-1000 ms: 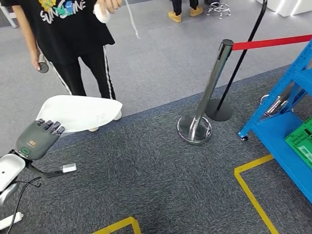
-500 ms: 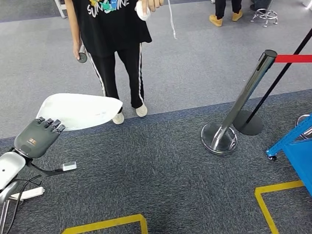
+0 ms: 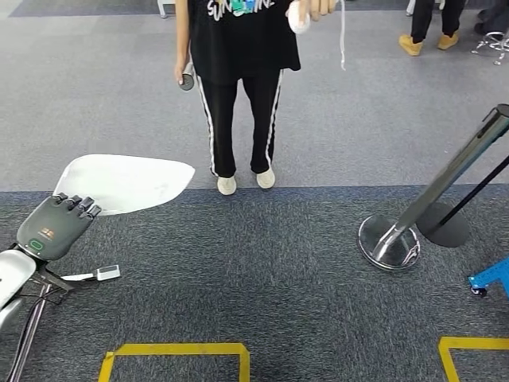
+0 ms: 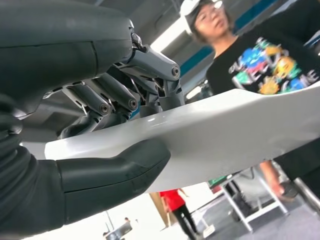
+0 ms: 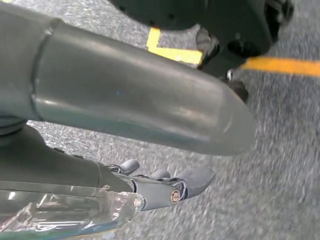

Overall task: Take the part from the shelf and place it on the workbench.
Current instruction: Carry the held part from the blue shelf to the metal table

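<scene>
The part is a flat, curved white shell. My left hand grips its near end and holds it level above the carpet at the left of the head view. In the left wrist view the thumb lies along one face of the white part and the dark fingers wrap over the other face. My right hand hangs beside my body over the floor, its fingers stretched out with nothing in them.
A person in a black shirt stands straight ahead on the grey carpet. A chrome stanchion base leans at the right, with a blue shelf foot beyond it. Yellow floor tape marks the carpet near my feet.
The camera has turned left: the person, the stanchion and the blue shelf have slid right, and the shelf is nearly out of the picture. My left hand still holds the white part.
</scene>
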You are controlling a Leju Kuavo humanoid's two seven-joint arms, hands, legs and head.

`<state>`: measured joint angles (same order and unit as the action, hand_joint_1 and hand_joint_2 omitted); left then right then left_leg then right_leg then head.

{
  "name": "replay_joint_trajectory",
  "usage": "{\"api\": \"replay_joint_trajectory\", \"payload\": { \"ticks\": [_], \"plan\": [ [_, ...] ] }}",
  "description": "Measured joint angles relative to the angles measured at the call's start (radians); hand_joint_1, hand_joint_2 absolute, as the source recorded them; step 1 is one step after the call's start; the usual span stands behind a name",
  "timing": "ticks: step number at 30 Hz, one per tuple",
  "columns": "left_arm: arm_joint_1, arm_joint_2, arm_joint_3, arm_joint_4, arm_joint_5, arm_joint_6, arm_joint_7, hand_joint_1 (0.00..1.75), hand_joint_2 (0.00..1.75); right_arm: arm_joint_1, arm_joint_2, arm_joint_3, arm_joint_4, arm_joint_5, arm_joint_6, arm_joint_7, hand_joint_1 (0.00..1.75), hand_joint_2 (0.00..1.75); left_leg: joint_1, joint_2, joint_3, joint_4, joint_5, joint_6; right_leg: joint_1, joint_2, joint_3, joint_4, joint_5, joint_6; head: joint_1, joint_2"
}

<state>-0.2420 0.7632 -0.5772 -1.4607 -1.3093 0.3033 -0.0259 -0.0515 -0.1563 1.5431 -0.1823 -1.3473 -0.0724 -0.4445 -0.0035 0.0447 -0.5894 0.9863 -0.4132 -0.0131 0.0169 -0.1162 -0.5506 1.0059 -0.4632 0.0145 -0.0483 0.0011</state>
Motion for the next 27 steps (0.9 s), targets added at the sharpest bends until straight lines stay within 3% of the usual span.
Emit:
{"api": "replay_joint_trajectory", "payload": {
  "ticks": [1, 3, 5, 7, 8, 9, 11, 12, 14, 15, 16, 17, 18, 20, 22, 23, 24, 25, 27],
  "plan": [
    [0.001, 0.002, 0.000, 0.000, 0.001, 0.000, 0.000, 1.75, 1.75, -0.001, 0.000, 0.000, 0.000, 0.000, 0.000, 0.000, 0.00, 0.00, 0.001, -0.011, 0.000, -0.001, 0.001, 0.005, -0.002, 0.005, -0.001, 0.005, -0.006, 0.005, 0.000, 0.000],
    [0.001, 0.006, 0.000, 0.000, 0.004, 0.000, 0.000, 1.75, 1.75, -0.002, 0.001, 0.000, -0.001, 0.000, -0.001, 0.000, 0.00, 0.00, 0.006, -0.032, 0.001, -0.004, 0.005, 0.016, -0.006, 0.052, -0.026, 0.065, -0.046, 0.017, 0.004, 0.000],
    [0.003, 0.007, 0.000, 0.000, 0.007, 0.001, 0.001, 1.75, 1.75, 0.000, 0.001, 0.000, -0.002, 0.001, -0.002, 0.000, 0.00, 0.00, 0.008, -0.053, 0.000, -0.004, 0.006, 0.022, -0.009, 0.103, -0.092, 0.204, -0.111, 0.022, 0.009, 0.000],
    [0.008, 0.006, -0.001, 0.000, 0.010, 0.002, 0.001, 1.75, 1.75, 0.004, 0.001, 0.000, -0.002, 0.000, -0.003, 0.000, 0.00, 0.00, 0.008, -0.078, -0.001, -0.003, 0.007, 0.023, -0.010, 0.115, -0.148, 0.310, -0.141, 0.022, 0.009, 0.000],
    [0.010, 0.006, -0.001, 0.000, 0.013, 0.002, 0.002, 1.75, 1.75, 0.005, 0.001, 0.000, -0.002, 0.000, -0.003, 0.000, 0.00, 0.00, 0.008, -0.091, 0.000, -0.003, 0.007, 0.023, -0.010, 0.116, -0.152, 0.309, -0.127, 0.021, 0.009, 0.000],
    [0.012, 0.006, -0.001, 0.000, 0.015, 0.002, 0.004, 1.75, 1.75, 0.005, 0.001, 0.000, -0.002, 0.000, -0.003, 0.000, 0.00, 0.00, 0.009, -0.104, 0.001, -0.003, 0.007, 0.023, -0.011, 0.120, -0.135, 0.266, -0.095, 0.020, 0.009, 0.000],
    [0.012, 0.006, 0.000, 0.000, 0.018, 0.002, 0.006, 1.75, 1.75, 0.005, 0.002, 0.000, -0.003, 0.000, -0.003, 0.000, 0.00, 0.00, 0.011, -0.130, 0.001, -0.001, 0.007, 0.018, -0.019, 0.159, -0.067, 0.118, -0.023, 0.021, 0.009, 0.000],
    [0.012, 0.006, 0.000, 0.000, 0.019, 0.002, 0.006, 1.75, 1.75, 0.004, 0.002, 0.000, -0.004, 0.000, -0.003, 0.000, 0.00, 0.00, 0.012, -0.142, -0.002, 0.001, 0.008, 0.013, -0.023, 0.180, -0.039, 0.059, -0.003, 0.021, 0.008, 0.000],
    [0.013, 0.006, 0.000, 0.000, 0.019, 0.002, 0.007, 1.75, 1.75, 0.004, 0.002, 0.000, -0.005, 0.000, -0.003, 0.000, 0.00, 0.00, 0.014, -0.166, -0.011, 0.002, 0.014, -0.001, -0.024, 0.199, -0.016, 0.012, 0.004, 0.018, 0.008, 0.000],
    [0.015, 0.006, 0.000, 0.000, 0.020, 0.002, 0.007, 1.75, 1.75, 0.003, 0.002, 0.000, -0.006, 0.000, -0.003, 0.000, 0.00, 0.00, 0.017, -0.178, -0.016, -0.001, 0.019, -0.008, -0.022, 0.188, -0.015, 0.012, 0.006, 0.012, 0.008, 0.000],
    [0.018, 0.007, 0.000, 0.000, 0.020, 0.002, 0.007, 1.75, 1.75, 0.002, 0.002, 0.000, -0.006, 0.000, -0.003, 0.000, 0.00, 0.00, 0.019, -0.176, -0.020, 0.000, 0.019, -0.013, -0.020, 0.176, -0.015, 0.010, 0.009, 0.005, 0.008, 0.000],
    [0.020, 0.008, 0.000, 0.000, 0.020, 0.002, 0.007, 1.75, 1.75, 0.001, 0.002, 0.000, -0.006, 0.000, -0.004, 0.000, 0.00, 0.00, 0.019, -0.157, -0.028, 0.011, 0.011, -0.018, -0.020, 0.164, -0.015, 0.006, 0.013, -0.002, 0.005, 0.000],
    [0.020, 0.008, 0.000, 0.000, 0.020, 0.002, 0.008, 1.75, 1.75, 0.001, 0.002, 0.000, -0.006, 0.000, -0.004, 0.000, 0.00, 0.00, 0.017, -0.127, -0.043, 0.041, -0.010, -0.021, -0.019, 0.151, -0.014, 0.002, 0.016, -0.009, 0.003, 0.000],
    [0.018, 0.007, 0.000, 0.000, 0.021, 0.003, 0.008, 1.75, 1.75, 0.003, 0.002, 0.000, -0.006, 0.000, -0.004, 0.000, 0.00, 0.00, 0.013, -0.069, -0.099, 0.161, -0.076, -0.026, -0.017, 0.125, -0.015, -0.002, 0.017, -0.018, -0.001, 0.000],
    [0.021, 0.006, -0.001, 0.000, 0.021, 0.003, 0.008, 1.75, 1.75, 0.005, 0.002, 0.000, -0.006, 0.000, -0.004, 0.000, 0.00, 0.00, 0.013, -0.057, -0.151, 0.279, -0.120, -0.029, -0.015, 0.099, -0.016, -0.002, 0.016, -0.021, -0.002, 0.000],
    [0.023, 0.006, -0.001, 0.000, 0.021, 0.002, 0.008, 1.75, 1.75, 0.005, 0.002, 0.000, -0.006, 0.000, -0.004, 0.000, 0.00, 0.00, 0.013, -0.056, -0.155, 0.291, -0.116, -0.029, -0.014, 0.085, -0.017, -0.001, 0.016, -0.021, -0.002, 0.000],
    [0.024, 0.006, -0.001, 0.000, 0.021, 0.002, 0.009, 1.75, 1.75, 0.005, 0.002, 0.000, -0.006, 0.000, -0.004, 0.000, 0.00, 0.00, 0.013, -0.054, -0.137, 0.263, -0.094, -0.029, -0.014, 0.072, -0.016, -0.001, 0.015, -0.021, -0.002, 0.000],
    [0.024, 0.006, 0.000, 0.000, 0.021, 0.002, 0.009, 1.75, 1.75, 0.004, 0.002, 0.000, -0.006, 0.000, -0.004, 0.000, 0.00, 0.00, 0.012, -0.043, -0.101, 0.201, -0.061, -0.027, -0.014, 0.059, -0.015, -0.001, 0.014, -0.020, -0.002, 0.000],
    [0.021, 0.008, 0.002, 0.000, 0.021, 0.003, 0.010, 1.75, 1.75, 0.003, 0.002, 0.000, -0.007, 0.000, -0.004, 0.000, 0.00, 0.00, 0.007, 0.003, -0.023, 0.063, -0.014, -0.021, -0.009, 0.037, -0.012, 0.002, 0.009, -0.015, -0.002, 0.000]
  ]
}}
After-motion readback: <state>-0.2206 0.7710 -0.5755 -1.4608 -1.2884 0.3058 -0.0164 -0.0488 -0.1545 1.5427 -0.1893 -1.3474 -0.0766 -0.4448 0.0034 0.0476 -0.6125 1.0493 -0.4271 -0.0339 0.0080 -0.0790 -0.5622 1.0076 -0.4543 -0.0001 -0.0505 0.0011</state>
